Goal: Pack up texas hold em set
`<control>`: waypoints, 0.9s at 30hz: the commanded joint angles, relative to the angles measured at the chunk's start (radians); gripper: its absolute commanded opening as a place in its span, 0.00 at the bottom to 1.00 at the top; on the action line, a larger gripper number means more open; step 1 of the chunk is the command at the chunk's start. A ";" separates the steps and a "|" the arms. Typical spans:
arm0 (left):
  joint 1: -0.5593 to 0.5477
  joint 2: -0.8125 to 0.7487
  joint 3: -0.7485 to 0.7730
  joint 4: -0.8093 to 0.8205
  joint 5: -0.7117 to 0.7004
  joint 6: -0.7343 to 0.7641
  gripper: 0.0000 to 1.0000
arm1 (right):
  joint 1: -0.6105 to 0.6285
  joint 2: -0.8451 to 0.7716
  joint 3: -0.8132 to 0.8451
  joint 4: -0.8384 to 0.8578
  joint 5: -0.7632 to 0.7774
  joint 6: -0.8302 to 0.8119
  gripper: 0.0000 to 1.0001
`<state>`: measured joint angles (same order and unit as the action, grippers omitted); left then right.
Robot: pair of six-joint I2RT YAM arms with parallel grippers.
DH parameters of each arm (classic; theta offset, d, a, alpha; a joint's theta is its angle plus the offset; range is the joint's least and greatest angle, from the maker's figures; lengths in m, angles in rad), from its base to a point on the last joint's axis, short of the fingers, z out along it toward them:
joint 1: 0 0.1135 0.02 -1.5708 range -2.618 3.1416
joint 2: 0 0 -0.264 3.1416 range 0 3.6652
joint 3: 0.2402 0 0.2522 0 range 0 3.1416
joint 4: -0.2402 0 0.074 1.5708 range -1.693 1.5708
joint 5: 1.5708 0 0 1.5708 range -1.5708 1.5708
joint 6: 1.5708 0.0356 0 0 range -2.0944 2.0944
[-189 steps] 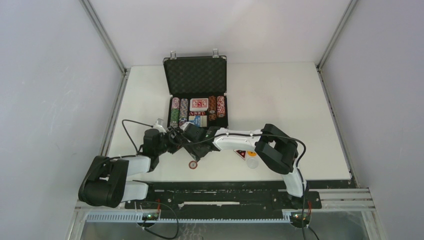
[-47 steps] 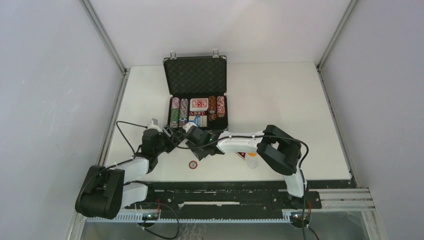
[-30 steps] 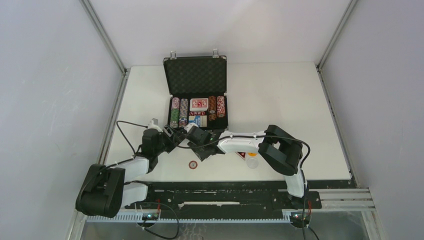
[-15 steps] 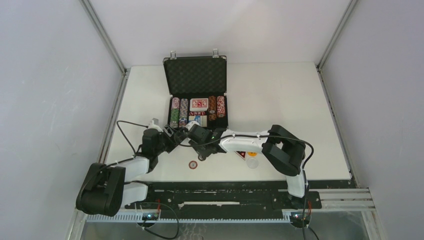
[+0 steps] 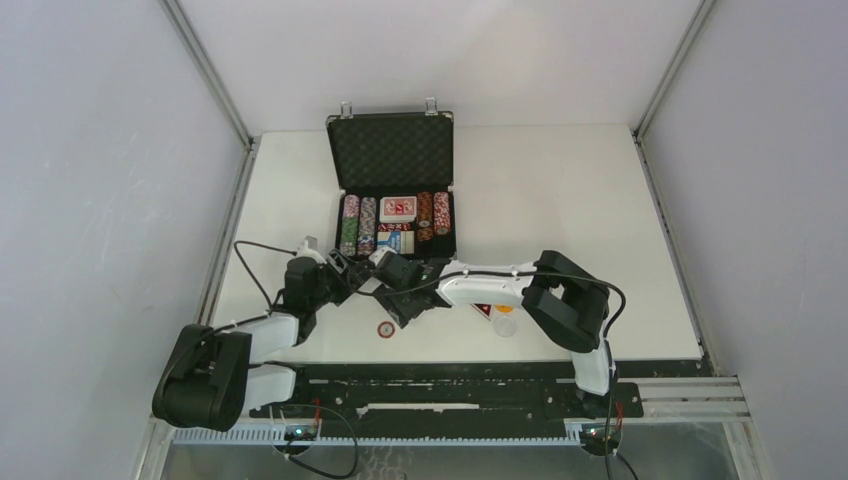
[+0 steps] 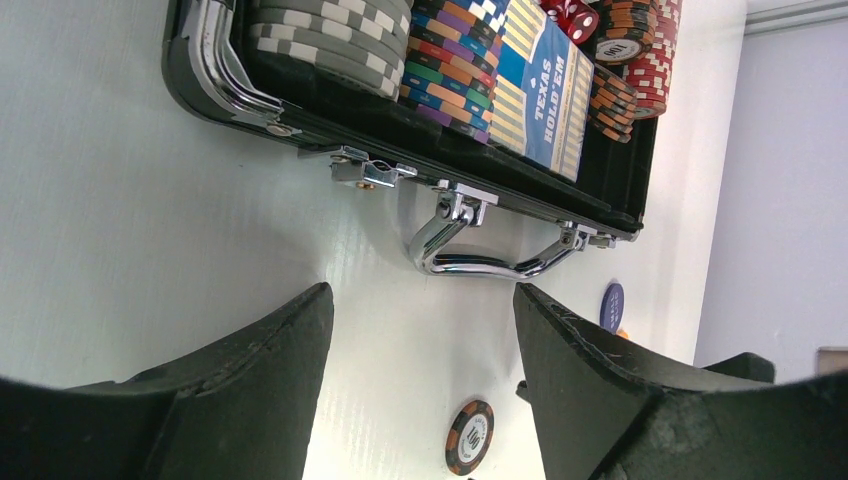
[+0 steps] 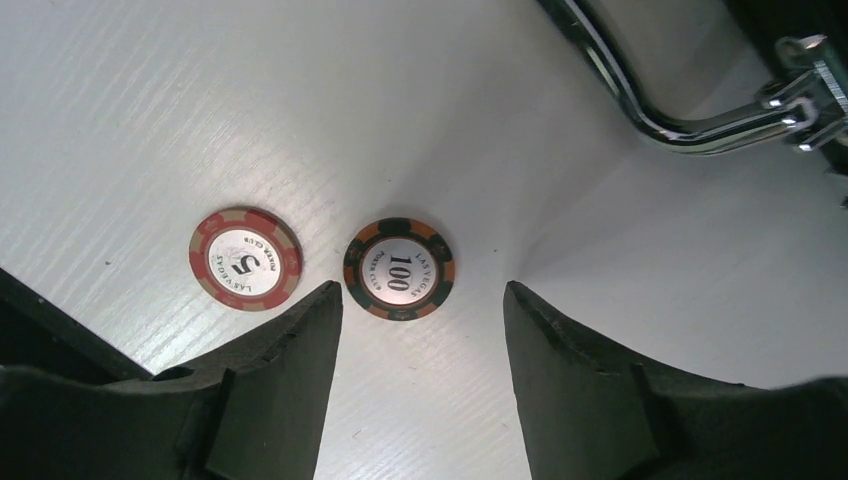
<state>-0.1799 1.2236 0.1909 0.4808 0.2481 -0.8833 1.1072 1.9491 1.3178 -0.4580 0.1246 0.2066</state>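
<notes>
Right wrist: right gripper spread, 100 chip clear of both fingers.

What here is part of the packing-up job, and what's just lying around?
Part of the job:
- open black case
- chip stacks, blue card deck and red dice inside it
- loose 100 chip, 5 chip and blue button on the table

Just lying about:
- nothing stray that I can see, only the left arm's black cable

I find the small black silver-edged case open by the counter's far edge, striped chip rows and card decks inside. A red 5 chip and a black-orange 100 chip lie flat, just apart, towards the near edge.
</notes>
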 commanded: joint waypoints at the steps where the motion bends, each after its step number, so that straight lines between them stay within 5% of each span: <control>1: 0.006 0.022 0.003 -0.096 0.009 0.010 0.73 | 0.013 0.030 0.040 -0.016 -0.035 -0.001 0.68; 27: 0.005 0.036 0.024 -0.115 0.018 0.028 0.73 | -0.021 0.133 0.206 -0.263 -0.089 -0.055 0.66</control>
<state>-0.1795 1.2457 0.2043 0.4831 0.2737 -0.8825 1.0931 2.0796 1.5124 -0.6537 0.0608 0.1692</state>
